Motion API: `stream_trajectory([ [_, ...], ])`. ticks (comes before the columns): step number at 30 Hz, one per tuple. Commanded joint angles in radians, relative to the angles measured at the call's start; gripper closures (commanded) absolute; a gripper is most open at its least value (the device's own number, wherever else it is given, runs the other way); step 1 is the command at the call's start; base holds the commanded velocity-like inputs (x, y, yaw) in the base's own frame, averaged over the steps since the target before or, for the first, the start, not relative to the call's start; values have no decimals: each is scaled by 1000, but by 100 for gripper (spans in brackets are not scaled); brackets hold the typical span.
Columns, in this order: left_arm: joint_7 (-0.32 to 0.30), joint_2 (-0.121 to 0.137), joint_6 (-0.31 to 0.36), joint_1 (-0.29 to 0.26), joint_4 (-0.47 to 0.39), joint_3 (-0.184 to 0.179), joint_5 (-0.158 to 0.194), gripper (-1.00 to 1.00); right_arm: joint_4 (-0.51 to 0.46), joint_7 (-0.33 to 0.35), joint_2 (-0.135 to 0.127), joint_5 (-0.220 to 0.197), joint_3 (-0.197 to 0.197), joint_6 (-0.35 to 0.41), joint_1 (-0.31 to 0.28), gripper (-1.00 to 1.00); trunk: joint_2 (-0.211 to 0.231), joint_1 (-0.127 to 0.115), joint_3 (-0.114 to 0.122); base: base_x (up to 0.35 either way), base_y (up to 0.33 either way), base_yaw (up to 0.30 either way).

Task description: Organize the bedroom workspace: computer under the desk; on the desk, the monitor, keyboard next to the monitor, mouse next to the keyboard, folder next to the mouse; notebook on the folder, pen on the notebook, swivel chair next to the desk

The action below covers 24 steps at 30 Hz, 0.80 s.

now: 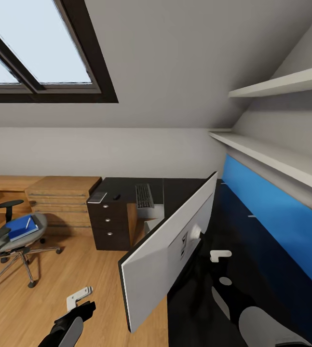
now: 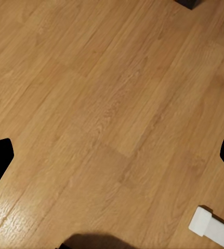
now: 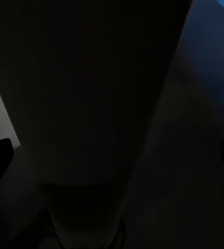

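Observation:
The monitor (image 1: 168,253) stands on the glossy black desk (image 1: 266,270), its white back towards me. On the far wing of the desk lie the keyboard (image 1: 144,195), a small dark mouse (image 1: 116,196) and the grey notebook (image 1: 98,196). The light-grey computer (image 1: 152,222) sits under that wing. At the left the swivel chair (image 1: 1,238) carries the blue folder (image 1: 21,227) with the white pen (image 1: 28,222) on it. My left gripper (image 1: 81,301) hangs open over the wood floor (image 2: 106,114). My right gripper (image 1: 220,255) is open beside the monitor's white back.
A light wooden drawer chest (image 1: 61,197) stands between the chair and the desk's dark drawer unit (image 1: 106,221). Two white shelves (image 1: 276,154) and a blue wall panel (image 1: 281,217) run along the right of the desk. A skylight (image 1: 35,48) sits in the sloped ceiling.

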Motion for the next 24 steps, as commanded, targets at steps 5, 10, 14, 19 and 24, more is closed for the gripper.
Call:
stream_trajectory([
  [5, 9, 1, 2, 0, -1, -4, 7, -100, 1, -7, 0, 0, 7, -3, 0, -100, -1, 0, 0, 0, 0, 0],
  [10, 9, 1, 2, 0, -1, -4, 7, -100, 0, -7, 0, 1, 10, -5, 0, -100, -1, 0, 0, 0, 0, 0],
  [14, 9, 1, 2, 0, -1, -4, 7, -100, -1, -6, 0, 3, 35, -7, 0, -100, -1, 0, 0, 0, 0, 0],
  [19, 9, 1, 2, 0, -1, -4, 7, -100, -2, -6, 0, 3, 43, -8, 0, -100, -1, 0, 0, 0, 0, 0],
  [24, 9, 1, 2, 0, -1, -4, 7, -100, -2, -6, 0, 3, 45, -8, 0, -100, -1, 0, 0, 0, 0, 0],
])
